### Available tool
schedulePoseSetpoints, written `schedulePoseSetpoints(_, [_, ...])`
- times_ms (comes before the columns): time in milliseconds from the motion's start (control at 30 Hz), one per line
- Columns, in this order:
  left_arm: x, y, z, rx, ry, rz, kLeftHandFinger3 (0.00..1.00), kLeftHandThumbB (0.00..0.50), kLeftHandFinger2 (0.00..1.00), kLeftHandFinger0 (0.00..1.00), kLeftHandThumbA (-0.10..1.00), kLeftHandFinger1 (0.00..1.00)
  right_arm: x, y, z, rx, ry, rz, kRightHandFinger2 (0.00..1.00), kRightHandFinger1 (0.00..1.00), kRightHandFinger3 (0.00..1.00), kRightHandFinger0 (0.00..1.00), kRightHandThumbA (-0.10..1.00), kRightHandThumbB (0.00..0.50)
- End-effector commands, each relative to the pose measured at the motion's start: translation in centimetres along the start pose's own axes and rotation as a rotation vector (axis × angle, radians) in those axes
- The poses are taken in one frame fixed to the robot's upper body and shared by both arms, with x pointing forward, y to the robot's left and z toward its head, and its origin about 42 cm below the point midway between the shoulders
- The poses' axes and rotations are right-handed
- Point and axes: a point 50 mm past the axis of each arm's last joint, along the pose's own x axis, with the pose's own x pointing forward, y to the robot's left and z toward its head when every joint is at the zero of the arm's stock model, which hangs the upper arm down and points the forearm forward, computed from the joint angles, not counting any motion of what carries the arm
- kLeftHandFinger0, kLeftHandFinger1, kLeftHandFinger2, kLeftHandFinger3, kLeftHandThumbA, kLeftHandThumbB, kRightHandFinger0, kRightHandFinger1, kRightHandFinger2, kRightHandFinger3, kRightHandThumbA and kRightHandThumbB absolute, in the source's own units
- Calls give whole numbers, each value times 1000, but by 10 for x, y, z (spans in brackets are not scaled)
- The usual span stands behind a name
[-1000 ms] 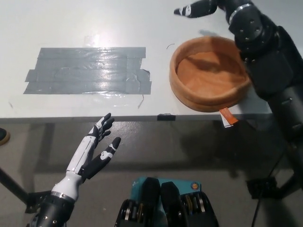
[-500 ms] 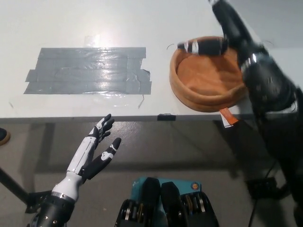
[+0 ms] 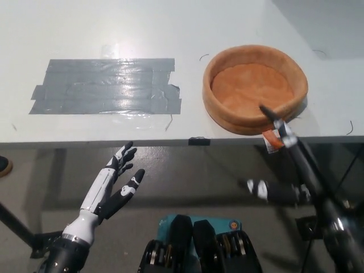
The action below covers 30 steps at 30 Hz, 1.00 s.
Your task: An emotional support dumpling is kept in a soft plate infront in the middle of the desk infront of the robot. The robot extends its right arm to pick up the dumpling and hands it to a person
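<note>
Orange soft plate (image 3: 254, 88) — beyond black fingers (image 3: 272, 116)

A white desk (image 3: 170, 34) bearing a grey tape patch (image 3: 105, 85) stands over grey floor (image 3: 187, 182).

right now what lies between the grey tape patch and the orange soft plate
In the head view, only bare white desk separates the grey tape patch from the round orange soft plate.

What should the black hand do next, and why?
Probably come to rest by the robot's side. The soft plate on the desk is empty, with no dumpling in sight, so nothing is left to pick up. The right hand reaches over the desk edge, blurred, and seems to hold nothing. The white left hand rests open at lower left.
</note>
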Motion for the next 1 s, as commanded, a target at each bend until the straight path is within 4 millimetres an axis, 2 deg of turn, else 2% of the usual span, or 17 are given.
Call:
schedulePoseSetpoints(0, [1,3,7,3,-61,16,1000,258,1000,966,688,1000,-14,-5,13,57,-145,-75,1000,1000,1000,1000,970,284])
schedulePoseSetpoints(100, [-2,3,5,8,-58,15,1000,254,1000,955,682,1000,-18,2,-4,52,-108,-60,1000,1000,1000,1000,954,278])
schedulePoseSetpoints(300, [-10,-3,1,-4,-41,10,1000,270,1000,961,693,1000,-27,18,-54,42,61,-15,1000,1000,1000,1000,917,327])
schedulePoseSetpoints(433, [-13,-3,1,-2,-32,14,1000,274,1000,959,691,1000,-27,23,-71,47,105,6,1000,1000,1000,1000,890,315])
schedulePoseSetpoints(767, [-14,-3,0,-9,-38,19,1000,269,1000,948,664,1000,-29,25,-78,47,125,37,1000,1000,1000,1000,864,287])
schedulePoseSetpoints(967, [-14,-3,0,-5,-38,17,1000,273,1000,948,655,1000,-29,25,-80,50,132,45,1000,1000,1000,1000,857,286])
